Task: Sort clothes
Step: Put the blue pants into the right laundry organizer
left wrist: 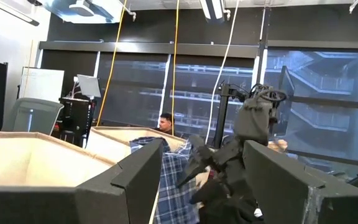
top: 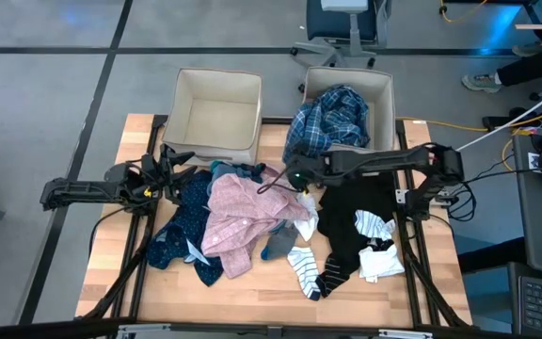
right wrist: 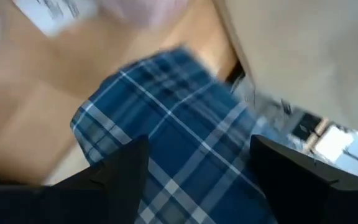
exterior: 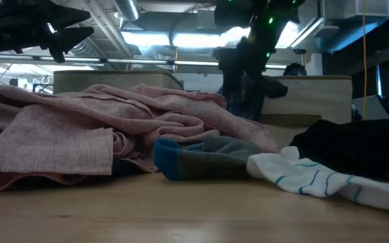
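A: Quick status. Where's the right gripper (top: 294, 177)?

B: Reaching across the table's middle, fingers apart, nothing clamped. Blue plaid shirt (top: 332, 118) lies right ahead of it, draped over the front wall of the right bin (top: 379, 87) w/ part hanging down toward the tabletop. In the right wrist view the plaid (right wrist: 166, 124) fills the space just past the open fingers.

A: So it's holding the plaid?

B: No. Jaws stand wide, cloth is beyond the tips, not between them, as far as I can tell.

A: Left gripper (top: 179, 162)?

B: Also open, empty, hovering. Left bin (top: 216, 105) sits just ahead of it and looks bare inside. Navy dotted top (top: 188, 212) is just below and beside it.

A: Rest of the pile?

B: Pink shirt (top: 243, 215) is heaped just behind the right gripper, toward the table's near edge. Black pieces (top: 346, 221) are under the right arm, w/ striped socks (top: 310, 268) and a white one (top: 382, 264) closer to the near edge. Grey-blue sock (exterior: 201, 158) lies by the pink shirt's edge.

A: Which step, then?

B: My guess: one garment is mostly binned, most of the sort is left.

A: Next move?

B: Prob either tuck the hanging plaid fully in, or drop onto the pink shirt. Needs jaws lowered into a fold, then closing on one layer only, since the pieces overlap and could drag along.
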